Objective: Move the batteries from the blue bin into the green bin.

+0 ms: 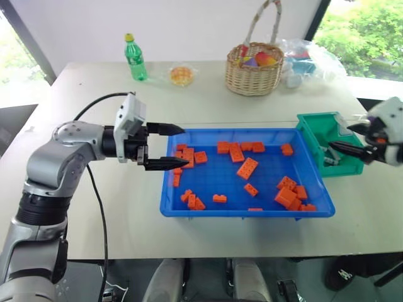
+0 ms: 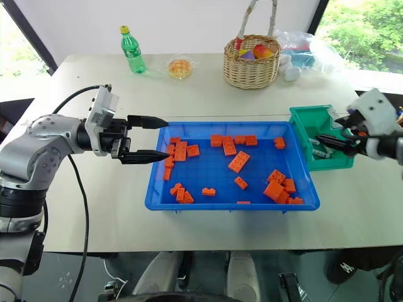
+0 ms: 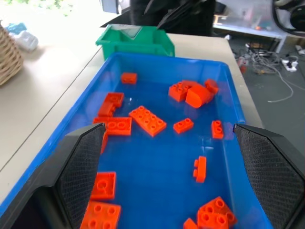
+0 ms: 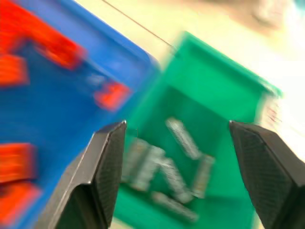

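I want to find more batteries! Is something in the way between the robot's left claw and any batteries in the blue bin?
Nothing blocks the open left gripper, but the blue bin shows just orange bricks. The batteries lie in the green bin.

The blue bin (image 1: 169,189), a wide shallow tray, lies level on the table and holds only scattered orange bricks (image 1: 247,168); its left rim sits right under the tips of the open left gripper (image 1: 173,146). Touching its far-right corner stands the small deep green bin (image 1: 313,129), just below the spread fingers of the right gripper (image 1: 345,137). Several silvery batteries (image 4: 183,138) lie jumbled on its floor, crossing one another.
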Action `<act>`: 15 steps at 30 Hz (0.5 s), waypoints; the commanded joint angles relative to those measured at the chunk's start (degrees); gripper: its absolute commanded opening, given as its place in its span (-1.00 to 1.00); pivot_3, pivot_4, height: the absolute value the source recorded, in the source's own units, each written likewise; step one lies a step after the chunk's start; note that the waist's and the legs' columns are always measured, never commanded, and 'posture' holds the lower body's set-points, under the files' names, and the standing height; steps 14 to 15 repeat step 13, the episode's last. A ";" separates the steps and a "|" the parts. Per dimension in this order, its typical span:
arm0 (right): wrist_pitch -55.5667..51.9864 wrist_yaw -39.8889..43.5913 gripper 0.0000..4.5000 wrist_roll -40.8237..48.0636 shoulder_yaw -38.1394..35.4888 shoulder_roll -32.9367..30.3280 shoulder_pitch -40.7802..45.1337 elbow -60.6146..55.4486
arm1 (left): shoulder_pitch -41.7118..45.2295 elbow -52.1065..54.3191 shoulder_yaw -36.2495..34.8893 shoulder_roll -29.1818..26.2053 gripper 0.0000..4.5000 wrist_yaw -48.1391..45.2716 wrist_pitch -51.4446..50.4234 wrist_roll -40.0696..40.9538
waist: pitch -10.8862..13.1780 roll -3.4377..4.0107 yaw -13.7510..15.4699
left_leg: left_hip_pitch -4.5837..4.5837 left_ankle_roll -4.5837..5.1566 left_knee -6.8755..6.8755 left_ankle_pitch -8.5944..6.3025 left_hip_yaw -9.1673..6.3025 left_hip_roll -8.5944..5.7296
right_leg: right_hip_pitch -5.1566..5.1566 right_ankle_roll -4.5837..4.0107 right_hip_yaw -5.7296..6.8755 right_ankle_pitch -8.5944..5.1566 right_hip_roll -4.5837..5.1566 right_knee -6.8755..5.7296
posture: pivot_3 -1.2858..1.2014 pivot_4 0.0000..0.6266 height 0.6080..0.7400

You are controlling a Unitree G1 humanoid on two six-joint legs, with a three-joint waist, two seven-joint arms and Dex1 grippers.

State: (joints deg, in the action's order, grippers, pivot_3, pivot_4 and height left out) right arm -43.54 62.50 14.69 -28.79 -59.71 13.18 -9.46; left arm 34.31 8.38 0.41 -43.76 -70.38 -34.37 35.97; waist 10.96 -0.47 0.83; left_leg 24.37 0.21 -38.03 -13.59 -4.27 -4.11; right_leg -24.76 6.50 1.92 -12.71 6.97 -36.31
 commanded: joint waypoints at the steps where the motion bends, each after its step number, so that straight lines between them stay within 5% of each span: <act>1: -4.49 6.03 0.55 6.08 -13.59 0.23 -10.05 -9.55 | -1.17 0.10 -3.30 -1.52 1.00 -0.21 0.56 0.61 | 0.00 -0.01 0.10 | 0.00 0.01 -0.01 -0.01 0.00 0.00 | 0.02 0.00 0.00 0.00 0.00 0.02 | 0.03 -0.52 0.29; 7: -7.74 12.51 0.55 11.54 -27.76 3.47 -27.33 -12.36 | -2.76 -2.59 -5.91 -2.45 1.00 -0.03 -0.11 1.48 | -0.02 -0.04 -0.01 | -0.09 0.05 -0.10 -0.04 0.00 -0.01 | 0.22 -0.18 0.01 -0.10 0.05 0.17 | 0.03 -0.52 0.29; 15: -4.41 10.16 0.55 11.67 -29.27 5.55 -32.85 -11.79 | -2.85 -4.26 -6.48 -2.78 1.00 0.28 -0.05 1.20 | -0.03 -0.03 -0.18 | -0.20 0.05 -0.10 -0.04 0.03 0.04 | 0.25 -0.22 -0.01 -0.12 0.06 0.15 | 0.03 -0.52 0.29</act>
